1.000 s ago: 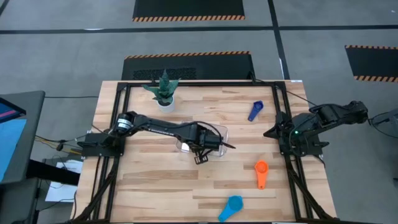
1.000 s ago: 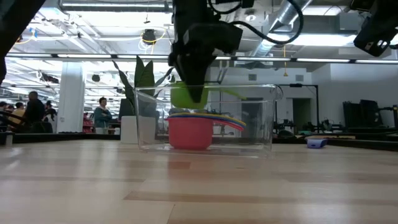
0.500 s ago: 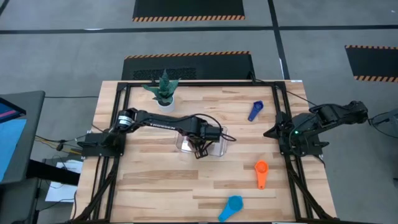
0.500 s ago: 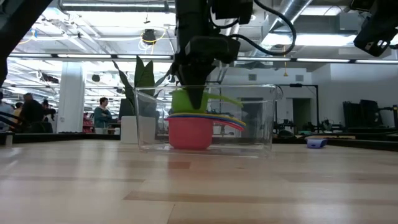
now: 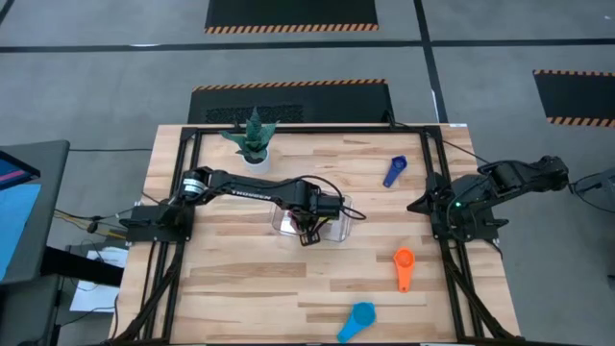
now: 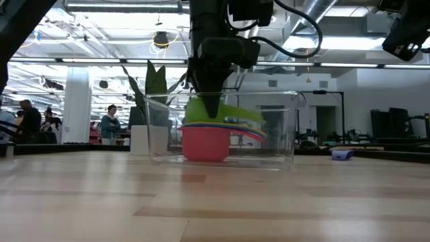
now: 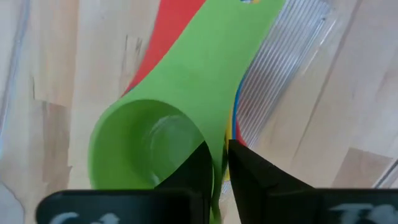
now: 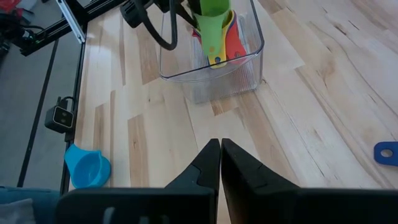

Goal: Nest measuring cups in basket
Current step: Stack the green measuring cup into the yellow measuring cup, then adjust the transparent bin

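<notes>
1. While the left gripper (image 5: 307, 231) is down inside the basket (image 5: 341, 207), its fingers begin to part around the rim of the green cup (image 7: 149, 143), which sits on top of the stack
2. Under the green cup lie the yellow and blue ones, with the red cup (image 6: 205, 144) at the bottom
3. I judge the step in hand is setting the green cup; next the fingers must part fully and rise straight up
4. Only the high view shows all the cups still outside: dark blue cup (image 5: 394, 171), orange cup (image 5: 404, 264), light blue cup (image 5: 357, 320), all well apart from the left gripper
5. The right gripper (image 8: 220, 163) waits at the table edge, fingers together, empty
</notes>
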### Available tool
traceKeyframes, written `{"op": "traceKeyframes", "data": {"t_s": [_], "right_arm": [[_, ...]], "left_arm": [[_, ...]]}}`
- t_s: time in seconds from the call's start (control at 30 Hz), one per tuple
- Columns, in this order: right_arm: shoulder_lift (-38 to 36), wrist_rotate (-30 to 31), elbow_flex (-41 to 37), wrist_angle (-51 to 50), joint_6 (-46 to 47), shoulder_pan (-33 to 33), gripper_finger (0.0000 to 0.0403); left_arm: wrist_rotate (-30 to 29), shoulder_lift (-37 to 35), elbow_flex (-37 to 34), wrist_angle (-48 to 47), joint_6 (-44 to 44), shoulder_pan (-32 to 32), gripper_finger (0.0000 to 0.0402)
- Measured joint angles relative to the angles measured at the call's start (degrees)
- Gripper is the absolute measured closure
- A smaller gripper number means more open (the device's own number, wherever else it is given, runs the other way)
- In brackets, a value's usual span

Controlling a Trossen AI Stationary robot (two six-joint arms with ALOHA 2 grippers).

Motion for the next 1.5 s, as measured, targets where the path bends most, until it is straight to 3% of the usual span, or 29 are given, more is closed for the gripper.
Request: {"op": "traceKeyframes", "data": {"t_s": [0.5, 0.8, 0.9, 1.17, 1.33, 1.5], "right_arm": [[0.00, 0.00, 0.00, 0.00, 0.00, -0.01, 0.0362], [0.00, 0.00, 0.00, -0.01, -0.02, -0.01, 0.0362], [0.00, 0.00, 0.00, 0.00, -0.02, 0.01, 0.0362], [0.00, -1.95, 0.00, 4.89, -3.43, 0.03, 0.0362], [3.49, -10.90, 0.00, 15.11, -7.50, 1.89, 0.0362], [12.62, -11.65, 1.83, 30.00, -6.34, 7.93, 0.0366]], "left_arm": [[2.03, 0.00, 0.94, -1.93, -0.39, 0.12, 0.0286], [16.75, -0.10, 21.94, -17.96, -10.62, -1.65, 0.0280], [17.42, -0.26, 26.55, -21.88, -10.95, -5.36, 0.0280], [15.26, -0.22, 25.86, -20.49, -18.64, -18.05, 0.0280], [3.86, -0.04, 25.18, -20.55, -26.10, -26.38, 0.0280], [-7.03, -0.14, 25.16, -21.82, -31.56, -32.86, 0.0282]]}}
